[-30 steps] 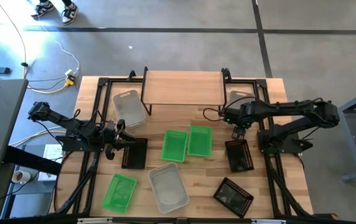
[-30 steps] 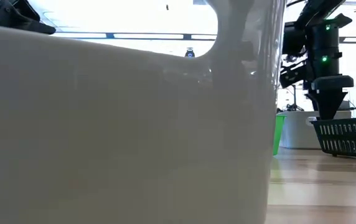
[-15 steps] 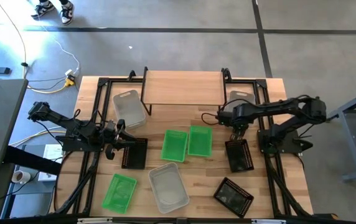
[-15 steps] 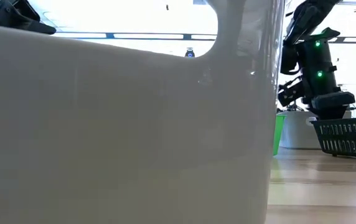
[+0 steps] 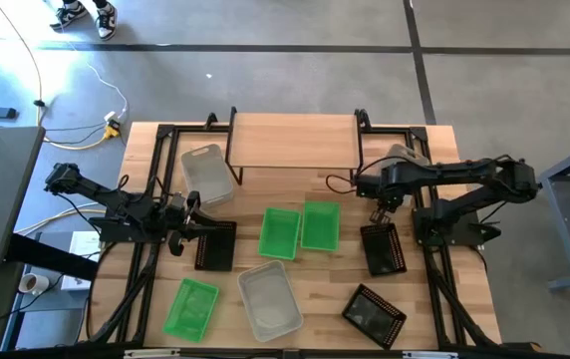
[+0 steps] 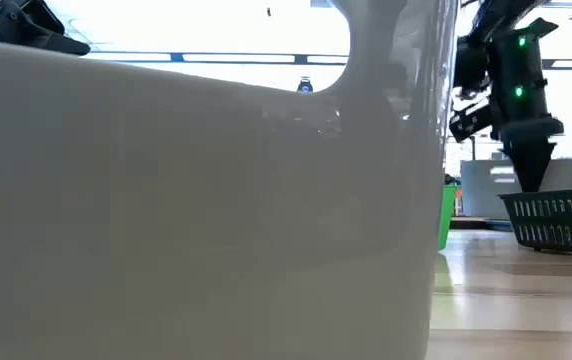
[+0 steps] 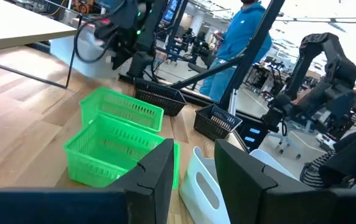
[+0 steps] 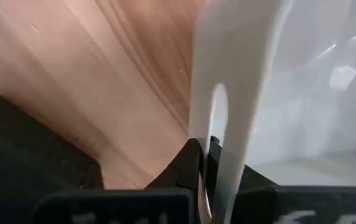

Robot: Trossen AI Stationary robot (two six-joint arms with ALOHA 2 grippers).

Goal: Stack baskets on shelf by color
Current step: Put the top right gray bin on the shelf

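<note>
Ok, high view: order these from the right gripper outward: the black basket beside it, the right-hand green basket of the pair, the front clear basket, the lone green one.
From the right gripper, jaws shut on the held clear basket:
1. Black basket, right beside it.
2. Right green basket, mid-table.
3. Front clear basket, centre front.
4. Lone green basket, front left corner.

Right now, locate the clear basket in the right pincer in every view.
High: basket right of shelf, under the right arm.
Low: right, behind the right pincer.
Left wrist: pale blur by the right arm.
Right wrist: centre, rim pinched.
Landmark: right pincer.
</note>
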